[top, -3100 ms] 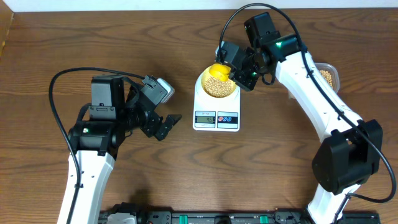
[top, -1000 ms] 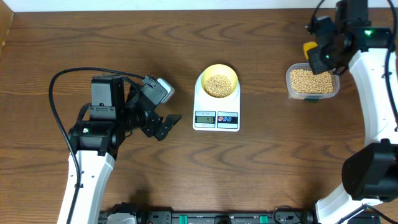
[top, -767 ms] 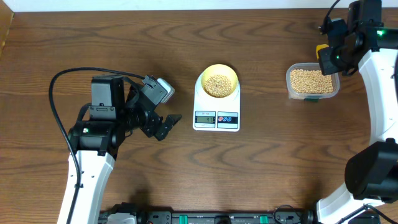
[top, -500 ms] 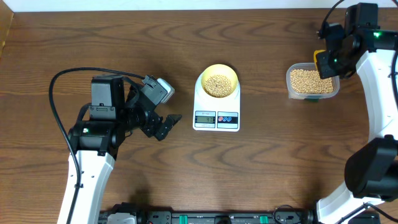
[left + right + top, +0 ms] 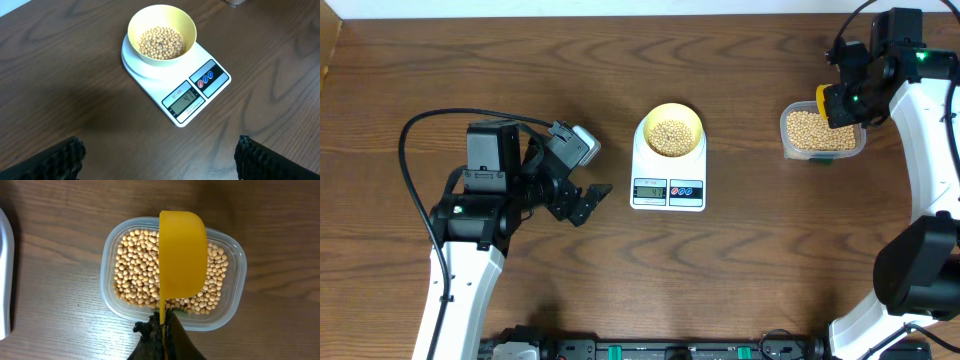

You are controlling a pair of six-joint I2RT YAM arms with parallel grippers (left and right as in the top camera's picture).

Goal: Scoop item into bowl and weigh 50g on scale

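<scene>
Tan beans (image 5: pixel 161 42) lie heaped in the pale yellow bowl (image 5: pixel 187 27) on the scale (image 5: pixel 160 82), at the middle of the surface (image 5: pixel 740 280) toward its far edge. The display (image 5: pixel 187 98) looks like 47, so I judge you need only a small top-up. More beans fill the clear container (image 5: pixel 108 275) near the right edge. Your right end effector (image 5: pixel 162 327) is clamped on the handle of the yellow scoop (image 5: pixel 182 255), held over that container. Your left end effector (image 5: pixel 160 150) hangs wide open and empty. The beans are hard, round and light, so they will likely roll and bounce. Lift them with the scoop only, dig shallow and pour slowly.
</scene>
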